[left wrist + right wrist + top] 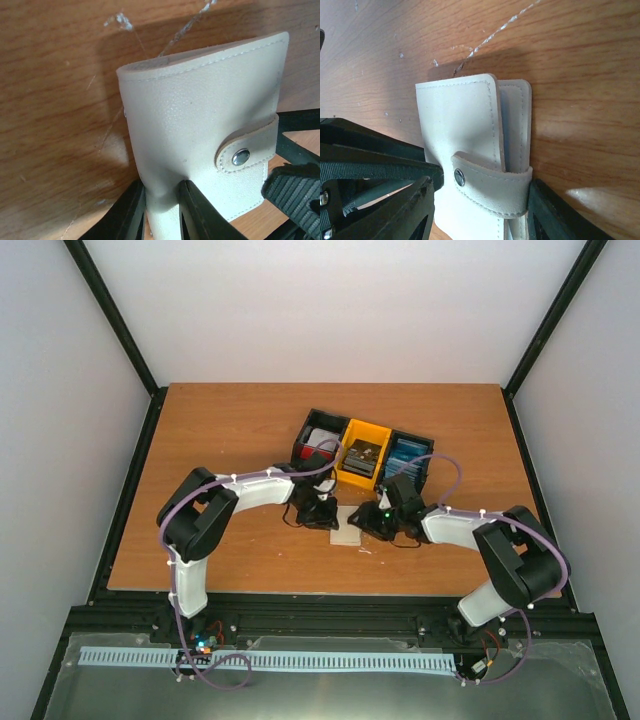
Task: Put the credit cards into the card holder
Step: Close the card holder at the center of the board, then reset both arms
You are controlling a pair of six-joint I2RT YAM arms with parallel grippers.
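Note:
The beige card holder (pixel 347 527) lies on the table between both grippers, its snap tab (pixel 240 157) fastened. My left gripper (pixel 162 200) is shut on the card holder (pixel 200 110), pinching a fold of its cover near one corner. My right gripper (pixel 480 215) stands open and wide around the card holder (pixel 460 125), with one finger (pixel 547 215) against the tab's folded end and the other at the opposite edge. The credit cards sit in the bin tray: silver-and-red (pixel 320 438), dark grey (pixel 362 455) and pale blue (pixel 405 452).
The black-and-yellow bin tray (pixel 366 425) stands just behind the grippers. Both arms reach inward, the left gripper (pixel 322 512) and the right gripper (pixel 372 523) almost touching. White scratches (pixel 495 32) mark the wooden tabletop. Black frame posts stand at the back corners.

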